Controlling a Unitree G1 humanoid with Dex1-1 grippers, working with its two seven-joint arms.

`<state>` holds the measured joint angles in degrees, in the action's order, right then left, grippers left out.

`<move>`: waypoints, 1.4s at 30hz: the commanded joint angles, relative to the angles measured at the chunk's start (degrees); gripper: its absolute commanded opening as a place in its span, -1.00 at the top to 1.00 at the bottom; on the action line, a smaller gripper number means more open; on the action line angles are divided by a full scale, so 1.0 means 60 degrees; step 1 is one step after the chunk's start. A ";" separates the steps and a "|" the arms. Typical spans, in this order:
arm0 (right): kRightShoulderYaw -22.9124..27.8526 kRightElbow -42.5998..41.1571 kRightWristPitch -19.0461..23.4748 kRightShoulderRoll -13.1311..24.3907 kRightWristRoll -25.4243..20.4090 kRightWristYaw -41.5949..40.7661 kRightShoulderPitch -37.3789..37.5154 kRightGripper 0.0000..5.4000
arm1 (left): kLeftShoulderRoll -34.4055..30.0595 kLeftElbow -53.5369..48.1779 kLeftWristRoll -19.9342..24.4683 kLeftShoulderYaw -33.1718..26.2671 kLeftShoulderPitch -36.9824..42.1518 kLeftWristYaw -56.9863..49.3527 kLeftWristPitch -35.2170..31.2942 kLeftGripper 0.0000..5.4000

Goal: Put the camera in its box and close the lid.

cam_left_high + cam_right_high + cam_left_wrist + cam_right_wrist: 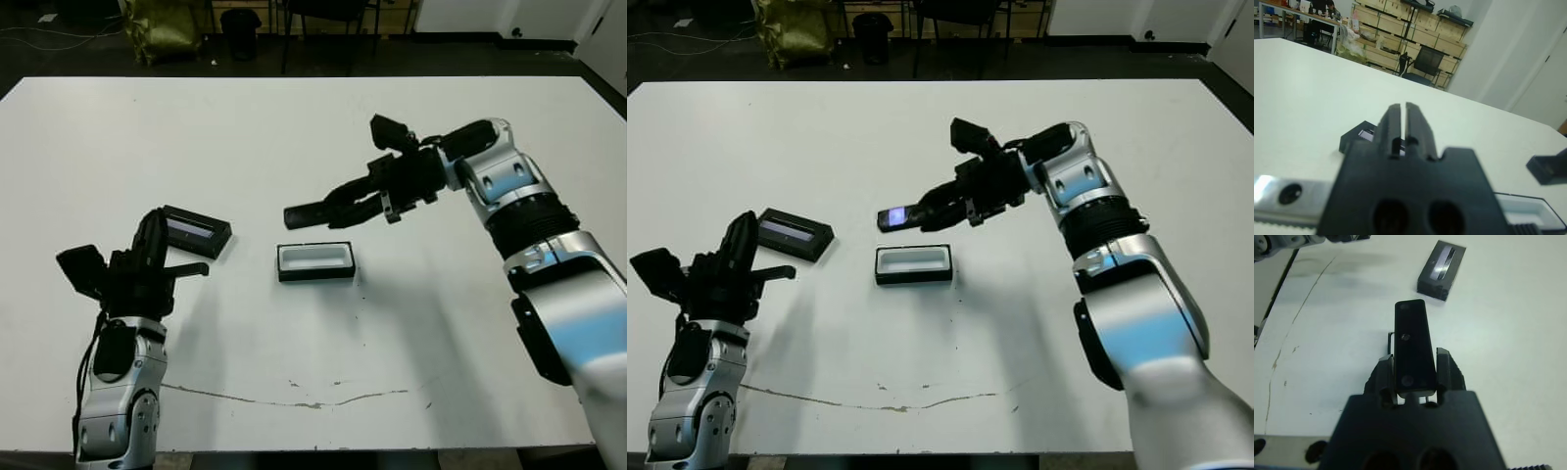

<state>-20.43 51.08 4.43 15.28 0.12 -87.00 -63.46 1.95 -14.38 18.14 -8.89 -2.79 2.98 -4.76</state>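
I've got the camera [893, 216] pinched in the right gripper [939, 208], hanging just over the box [913, 264] mid-table. It sticks far out, so a tilted descent could catch the rim. Left gripper [1399, 125] pressed together, empty, beside the lid [795, 233] toward the table's left edge.

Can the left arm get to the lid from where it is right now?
Probably yes. The lid lies flat on the table just ahead of the left gripper, with nothing between them. The box sits mid-table, and the right gripper, holding the camera, hangs just over it.
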 commanded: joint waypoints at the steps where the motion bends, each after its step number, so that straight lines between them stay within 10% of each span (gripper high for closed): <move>1: -0.0119 0.0021 -0.0265 -0.0044 0.0169 -0.0177 0.0311 0.79 | -0.0068 0.0072 -0.0011 -0.0006 -0.0200 0.0016 -0.0155 1.00; 42: -0.0328 -0.0169 0.0045 -0.0245 0.0975 0.0572 0.0610 0.79 | -0.0024 -0.0016 -0.0102 0.0065 -0.0278 -0.0112 -0.0201 1.00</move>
<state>-21.86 50.11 3.74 14.14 5.47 -83.87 -60.94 2.13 -15.03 17.96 -8.42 -3.34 2.39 -5.50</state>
